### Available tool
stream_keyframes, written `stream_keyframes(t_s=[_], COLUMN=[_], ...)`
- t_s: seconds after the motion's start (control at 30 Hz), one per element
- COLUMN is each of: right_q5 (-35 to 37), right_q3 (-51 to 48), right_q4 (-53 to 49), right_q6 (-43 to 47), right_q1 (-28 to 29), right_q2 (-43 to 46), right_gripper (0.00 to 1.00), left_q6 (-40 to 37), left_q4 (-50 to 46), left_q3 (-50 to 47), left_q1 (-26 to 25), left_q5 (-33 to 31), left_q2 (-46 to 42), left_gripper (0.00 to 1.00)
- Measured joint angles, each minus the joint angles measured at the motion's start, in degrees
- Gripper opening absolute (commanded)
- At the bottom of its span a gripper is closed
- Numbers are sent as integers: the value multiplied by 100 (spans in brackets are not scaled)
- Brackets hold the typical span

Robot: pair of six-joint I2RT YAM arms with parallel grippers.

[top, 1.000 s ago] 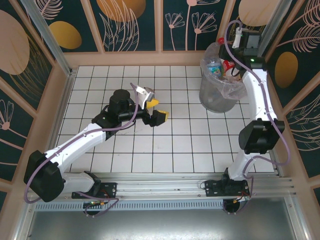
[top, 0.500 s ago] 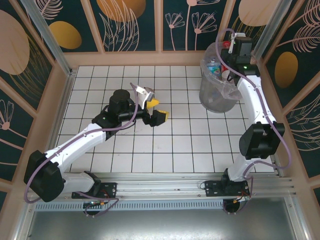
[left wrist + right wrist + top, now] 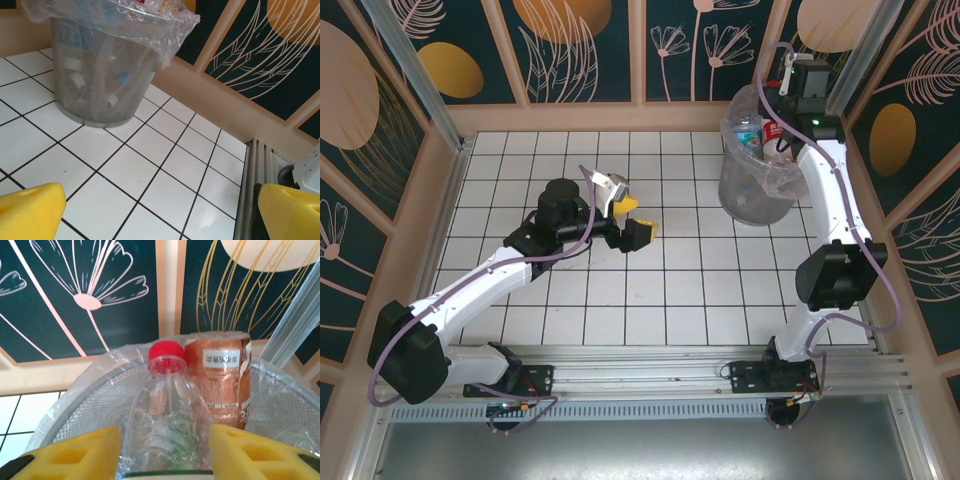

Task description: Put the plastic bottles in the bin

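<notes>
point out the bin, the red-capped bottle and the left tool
bin (image 3: 95, 75), left wrist view, mesh wall
red-capped bottle (image 3: 167, 415), right wrist view, clear body
left tool (image 3: 635, 220), top external view, between its fingertips

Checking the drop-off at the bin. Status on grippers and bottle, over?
Left gripper open, empty, over the tiles. Right gripper above bin, fingers flanking red-capped bottle; grip unclear. Brown-labelled bottle upright alongside, poking above rim.

A white tiled table (image 3: 650, 300) is walled on 3 sides by dark teal panels (image 3: 590, 50) (pink and gold plant motifs, pale wooden frames).
</notes>
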State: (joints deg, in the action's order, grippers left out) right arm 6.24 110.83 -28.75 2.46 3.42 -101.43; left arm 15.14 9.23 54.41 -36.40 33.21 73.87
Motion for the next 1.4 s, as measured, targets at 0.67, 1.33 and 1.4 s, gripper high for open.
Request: stream_keyframes(t_s=[0.67, 1.33, 1.4], right_q5=[-4, -892, -927], right_q3=[-407, -3289, -3659], right_q4=[105, 1123, 1307], right_q6=[-22, -308, -398], right_q1=[-20, 573, 645], right_q2=[223, 3392, 3825], right_gripper=[52, 99, 99], left_q6=[24, -334, -402], left_q4=[42, -122, -144], left_q3=[0, 380, 391], left_q1=[0, 2, 13], left_q5=[42, -2223, -2658], left_q2=[0, -295, -367], left_gripper=[99, 98, 99])
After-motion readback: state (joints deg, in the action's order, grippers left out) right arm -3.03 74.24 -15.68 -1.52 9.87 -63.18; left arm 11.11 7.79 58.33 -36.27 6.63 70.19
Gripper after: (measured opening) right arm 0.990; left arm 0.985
